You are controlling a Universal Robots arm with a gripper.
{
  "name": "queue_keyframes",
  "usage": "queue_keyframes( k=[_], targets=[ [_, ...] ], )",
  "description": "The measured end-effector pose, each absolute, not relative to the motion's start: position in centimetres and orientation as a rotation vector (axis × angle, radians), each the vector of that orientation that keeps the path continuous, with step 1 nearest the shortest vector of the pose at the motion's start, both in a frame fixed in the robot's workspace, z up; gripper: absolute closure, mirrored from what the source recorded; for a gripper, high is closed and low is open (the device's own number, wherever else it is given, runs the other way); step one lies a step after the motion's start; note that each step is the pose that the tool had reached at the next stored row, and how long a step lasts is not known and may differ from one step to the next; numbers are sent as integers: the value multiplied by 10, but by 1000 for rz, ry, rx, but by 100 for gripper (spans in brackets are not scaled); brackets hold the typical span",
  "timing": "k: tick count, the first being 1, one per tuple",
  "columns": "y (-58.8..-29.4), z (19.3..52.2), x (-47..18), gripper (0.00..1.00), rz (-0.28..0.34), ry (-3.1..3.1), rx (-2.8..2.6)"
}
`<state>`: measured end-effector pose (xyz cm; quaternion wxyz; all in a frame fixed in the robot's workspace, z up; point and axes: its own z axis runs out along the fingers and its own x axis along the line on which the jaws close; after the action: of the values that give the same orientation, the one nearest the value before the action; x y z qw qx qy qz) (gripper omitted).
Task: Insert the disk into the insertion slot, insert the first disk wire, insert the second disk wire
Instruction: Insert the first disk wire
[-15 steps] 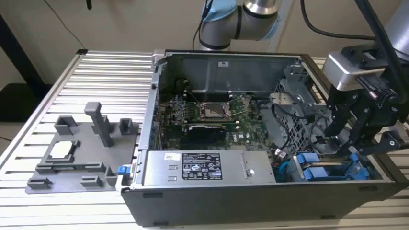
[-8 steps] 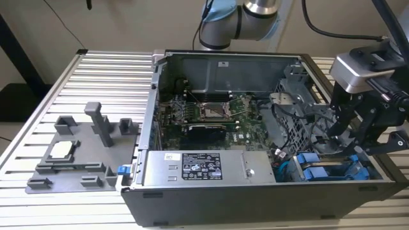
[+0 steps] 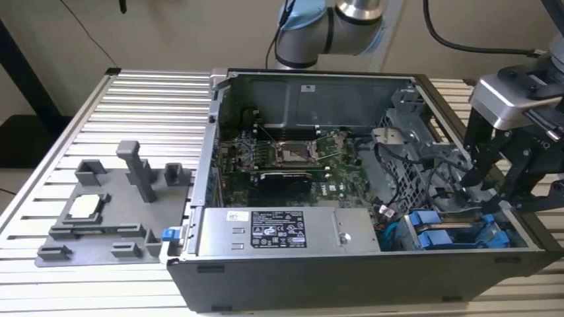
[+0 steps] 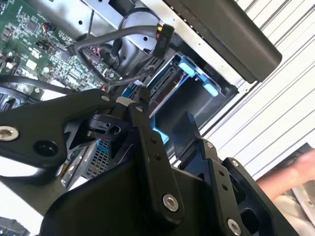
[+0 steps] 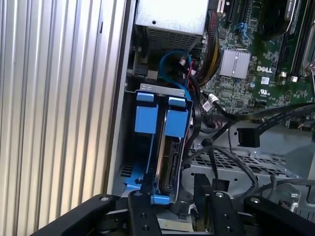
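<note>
The silver-grey disk (image 5: 171,156), in its bright blue frame, sits in the insertion slot (image 5: 162,89). The gripper (image 5: 173,181) hangs just beside it with jaws apart, gripping nothing. The computer case (image 3: 352,274) rests on a ribbed aluminium counter (image 3: 132,112).

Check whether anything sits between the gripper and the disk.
Nothing visible does. In the first wrist view the open gripper sits right at the end of the disk. Black cables loop alongside the disk, near one finger, but not across the gap.

The computer case (image 3: 352,281) stands on the desk (image 3: 150,105), with a fixture plate (image 3: 88,247) at the exterior view's left. Inside it, the power supply (image 3: 273,231) lies near and the motherboard (image 3: 291,165) behind it. The disk (image 3: 438,239) sits in the insertion slot (image 5: 162,89) at the near right corner.
</note>
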<state>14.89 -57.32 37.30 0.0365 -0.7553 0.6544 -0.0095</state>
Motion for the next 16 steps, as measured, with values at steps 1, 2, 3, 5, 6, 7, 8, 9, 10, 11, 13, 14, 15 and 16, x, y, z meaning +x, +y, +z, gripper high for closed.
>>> queue_keyframes(
  k=[1,2,3,5,6,7,8,9,10,11,13,14,15,16],
  targets=[
    [-573,373,150,53,-29,2007,-2321],
    [-572,373,151,53,-29,2005,-2323],
    [-572,373,153,53,-29,2003,-2325],
    [-571,373,155,53,-29,1999,-2328],
    [-570,373,156,53,-29,1998,-2329],
    [-569,373,158,53,-29,1997,-2330],
    [-568,373,159,53,-29,1995,-2331],
    [-567,373,160,53,-29,1994,-2332],
    [-566,373,161,53,-29,1993,-2333],
    [-565,373,163,53,-29,1992,-2334],
    [-563,373,165,53,-28,1991,-2335],
    [-562,373,167,53,-28,1990,-2336],
    [-561,373,168,53,-28,1989,-2336],
    [-559,373,169,53,-28,1989,-2337]
  ],
)
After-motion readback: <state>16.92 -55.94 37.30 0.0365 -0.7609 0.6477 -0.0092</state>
